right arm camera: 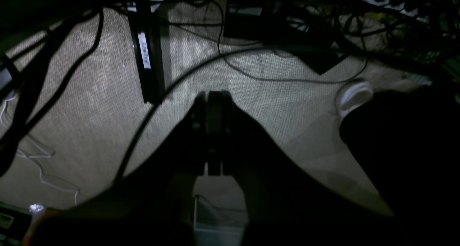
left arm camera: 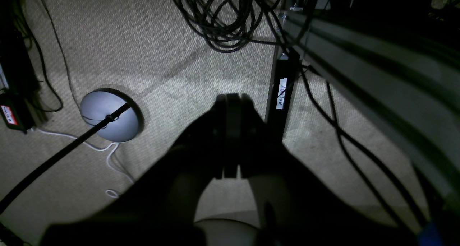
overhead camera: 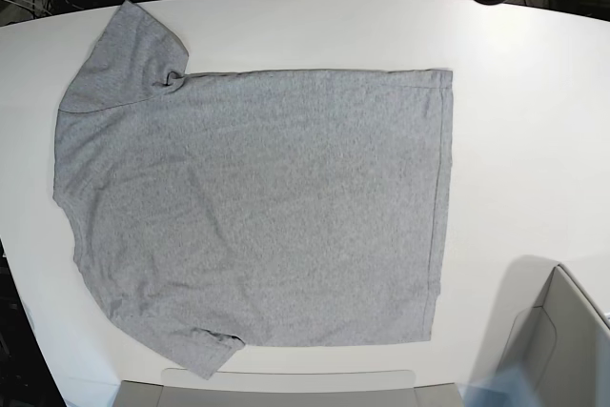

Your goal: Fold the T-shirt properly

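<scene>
The heather-grey T-shirt [overhead camera: 257, 207] lies spread flat, plain side up, on the white table [overhead camera: 515, 92]. Its sleeves are at the left and its hem at the right. No lettering shows. Both grippers appear at the top edge of the base view. In the left wrist view, my left gripper [left arm camera: 231, 98] hangs over beige carpet with its fingers pressed together and nothing between them. In the right wrist view, my right gripper [right arm camera: 214, 95] is likewise shut and empty over the carpet. The shirt does not show in either wrist view.
A grey box [overhead camera: 562, 350] stands at the table's front right corner. On the floor are a round grey lamp base [left arm camera: 109, 115], black table legs [left arm camera: 282, 91] [right arm camera: 147, 59] and coiled black cables [left arm camera: 219, 19].
</scene>
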